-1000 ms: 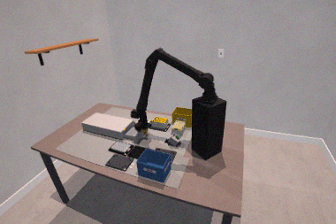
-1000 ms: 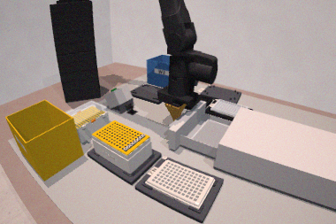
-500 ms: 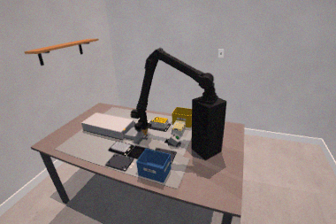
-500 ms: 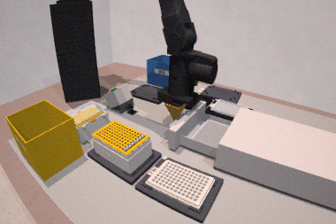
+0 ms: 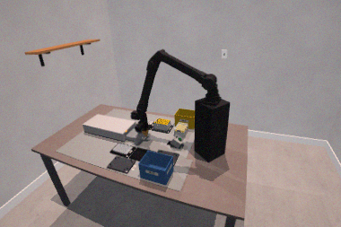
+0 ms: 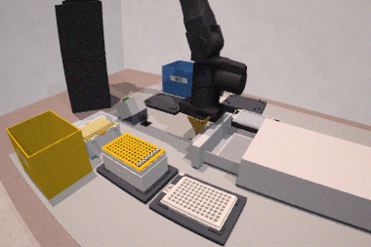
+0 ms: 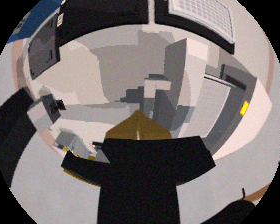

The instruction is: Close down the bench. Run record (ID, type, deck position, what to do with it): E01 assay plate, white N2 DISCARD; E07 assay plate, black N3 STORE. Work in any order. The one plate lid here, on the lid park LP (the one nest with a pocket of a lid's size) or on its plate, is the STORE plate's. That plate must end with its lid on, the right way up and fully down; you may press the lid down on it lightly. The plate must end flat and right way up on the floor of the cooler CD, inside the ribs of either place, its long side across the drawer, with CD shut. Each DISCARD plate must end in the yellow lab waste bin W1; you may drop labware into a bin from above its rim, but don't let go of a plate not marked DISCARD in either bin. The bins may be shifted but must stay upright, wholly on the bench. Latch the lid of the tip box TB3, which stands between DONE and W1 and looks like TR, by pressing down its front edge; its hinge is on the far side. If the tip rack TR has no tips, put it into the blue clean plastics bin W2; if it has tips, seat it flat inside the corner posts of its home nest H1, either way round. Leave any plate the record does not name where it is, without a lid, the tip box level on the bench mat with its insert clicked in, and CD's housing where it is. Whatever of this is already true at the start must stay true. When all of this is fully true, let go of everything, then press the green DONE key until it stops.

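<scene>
My gripper (image 5: 143,134) (image 6: 199,125) (image 7: 138,113) is shut and empty, its amber tips pointing down just at the front wall of the cooler drawer (image 6: 229,147) (image 7: 165,90). The drawer stands pulled out of the white cooler housing (image 5: 108,126) (image 6: 312,163) and a plate with a pale lid lies in it. A white assay plate (image 6: 200,203) lies on a dark nest in the foreground of the exterior view. A dark-rimmed plate with a pale gridded top (image 5: 122,149) (image 6: 249,120) lies beyond the drawer. The tip rack (image 5: 162,124) (image 6: 132,150) holds yellow tips.
The yellow bin W1 (image 5: 185,116) (image 6: 44,153) and the blue bin W2 (image 5: 155,166) (image 6: 177,79) stand upright. The tip box (image 5: 181,127) (image 6: 98,129) sits by the yellow bin, the DONE key (image 5: 176,142) (image 6: 129,106) beside it. Flat black nests (image 5: 121,164) (image 6: 246,103) lie near the blue bin.
</scene>
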Robot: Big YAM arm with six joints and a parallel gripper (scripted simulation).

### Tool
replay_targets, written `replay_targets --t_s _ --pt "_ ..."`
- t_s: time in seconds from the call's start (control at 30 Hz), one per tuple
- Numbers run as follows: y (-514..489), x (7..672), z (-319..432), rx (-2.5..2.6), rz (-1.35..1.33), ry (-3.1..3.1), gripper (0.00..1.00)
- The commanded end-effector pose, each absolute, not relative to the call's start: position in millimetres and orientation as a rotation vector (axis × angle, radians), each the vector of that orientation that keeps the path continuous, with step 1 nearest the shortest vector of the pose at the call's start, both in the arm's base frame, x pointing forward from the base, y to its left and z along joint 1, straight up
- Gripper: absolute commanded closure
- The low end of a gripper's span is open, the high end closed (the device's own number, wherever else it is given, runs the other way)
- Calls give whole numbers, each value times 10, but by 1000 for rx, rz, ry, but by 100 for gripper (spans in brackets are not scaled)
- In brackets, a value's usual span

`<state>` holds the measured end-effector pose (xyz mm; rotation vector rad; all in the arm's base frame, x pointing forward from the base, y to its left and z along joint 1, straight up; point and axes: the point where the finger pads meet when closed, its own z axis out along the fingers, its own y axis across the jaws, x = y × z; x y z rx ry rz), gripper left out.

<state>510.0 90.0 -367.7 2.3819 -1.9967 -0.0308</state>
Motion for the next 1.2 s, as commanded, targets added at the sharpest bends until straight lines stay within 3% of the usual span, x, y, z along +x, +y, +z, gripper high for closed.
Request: replay_targets --t_s 0.0,1.17 --pt "952 5482 -3629 2404 28 -2051 100" --pt "1000 5774 -3521 2425 65 -2068 100"
